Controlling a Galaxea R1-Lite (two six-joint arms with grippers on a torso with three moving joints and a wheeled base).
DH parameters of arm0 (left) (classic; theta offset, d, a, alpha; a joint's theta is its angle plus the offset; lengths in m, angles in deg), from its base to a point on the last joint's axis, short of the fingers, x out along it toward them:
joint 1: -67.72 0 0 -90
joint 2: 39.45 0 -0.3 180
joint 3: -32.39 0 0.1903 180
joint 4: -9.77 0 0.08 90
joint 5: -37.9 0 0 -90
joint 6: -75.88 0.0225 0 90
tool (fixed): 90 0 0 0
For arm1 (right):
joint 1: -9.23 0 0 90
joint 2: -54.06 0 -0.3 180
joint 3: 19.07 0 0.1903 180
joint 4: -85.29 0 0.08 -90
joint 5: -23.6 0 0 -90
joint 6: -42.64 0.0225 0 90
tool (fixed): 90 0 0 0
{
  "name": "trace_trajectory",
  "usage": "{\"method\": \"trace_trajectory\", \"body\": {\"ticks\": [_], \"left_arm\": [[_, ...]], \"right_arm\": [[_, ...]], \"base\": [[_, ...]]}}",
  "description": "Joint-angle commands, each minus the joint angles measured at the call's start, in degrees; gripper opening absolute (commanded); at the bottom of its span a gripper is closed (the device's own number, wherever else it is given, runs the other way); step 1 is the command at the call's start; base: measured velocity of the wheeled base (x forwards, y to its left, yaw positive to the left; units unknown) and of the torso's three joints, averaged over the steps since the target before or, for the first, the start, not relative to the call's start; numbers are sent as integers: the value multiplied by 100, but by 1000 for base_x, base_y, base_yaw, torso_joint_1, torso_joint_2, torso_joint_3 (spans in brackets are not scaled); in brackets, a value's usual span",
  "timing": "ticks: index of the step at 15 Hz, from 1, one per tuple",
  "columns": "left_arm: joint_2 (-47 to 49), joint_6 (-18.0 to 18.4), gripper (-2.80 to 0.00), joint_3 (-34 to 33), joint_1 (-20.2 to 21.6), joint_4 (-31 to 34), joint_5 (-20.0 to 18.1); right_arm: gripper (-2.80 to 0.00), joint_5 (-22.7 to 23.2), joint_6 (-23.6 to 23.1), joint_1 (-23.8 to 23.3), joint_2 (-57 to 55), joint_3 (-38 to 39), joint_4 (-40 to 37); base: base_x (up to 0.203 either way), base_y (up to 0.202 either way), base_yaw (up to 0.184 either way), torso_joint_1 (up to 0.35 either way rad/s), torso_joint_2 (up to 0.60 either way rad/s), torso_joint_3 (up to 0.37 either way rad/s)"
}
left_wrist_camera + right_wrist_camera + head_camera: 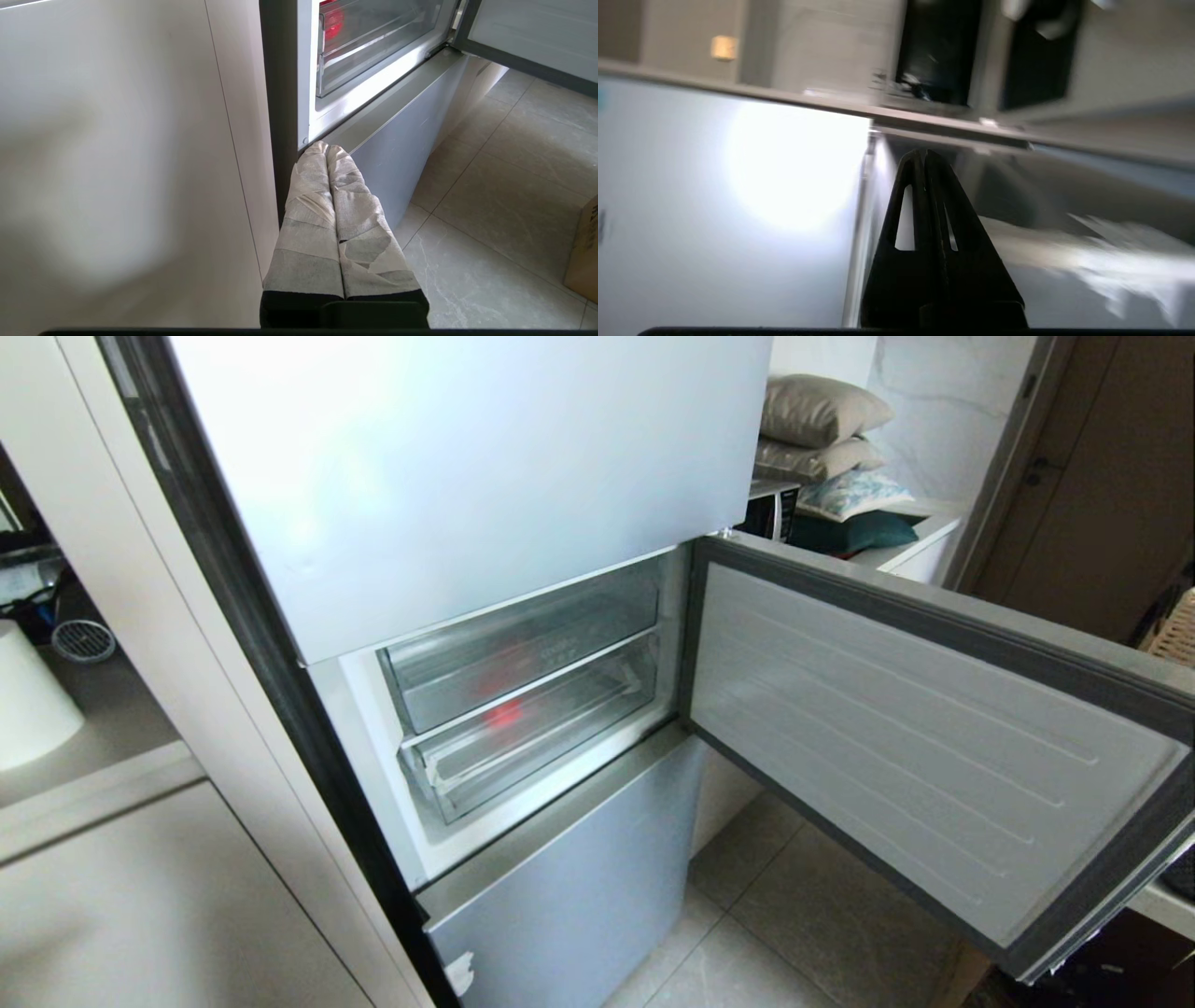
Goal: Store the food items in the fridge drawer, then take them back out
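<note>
I saw red food items (502,712) inside the closed fridge drawer (541,728), so taking out remained; both empty end effectors, left (326,148) and right (925,156), were pinched closed.

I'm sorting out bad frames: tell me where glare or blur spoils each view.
Head view: window glare washes the upper fridge door; the food items show only as a red smear through the clear drawers. Left wrist view: soft glare on the cabinet side. Right wrist view: a hot spot and motion blur around the shut right hand.

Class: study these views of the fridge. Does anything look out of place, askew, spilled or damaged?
Nothing stands out. The middle door hangs wide open, both clear drawers sit pushed in, and red food items show through the plastic. No spills visible.
</note>
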Motion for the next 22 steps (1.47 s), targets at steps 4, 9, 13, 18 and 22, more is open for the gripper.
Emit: {"method": "trace_trajectory", "body": {"ticks": [4,9,13,18,22], "left_arm": [[-1,-1,-280,0,0,2,1],[-1,-1,-280,0,0,2,1],[-1,-1,-280,0,0,2,1],[-1,-1,-280,0,0,2,1],[-1,-1,-280,0,0,2,1]], "right_arm": [[-280,-1198,913,-238,1144,147,1120],[-280,-3910,-1592,756,118,-62,-1168],[-280,-4182,-1871,2235,-389,-27,-1357],[-280,-5062,-2590,4230,-1419,-495,-1367],[-280,-5567,-3159,5276,-2008,-932,-1104]], "base": [[0,0,0,0,0,0],[0,0,0,0,0,0],[0,0,0,0,0,0],[0,0,0,0,0,0],[0,0,0,0,0,0]]}}
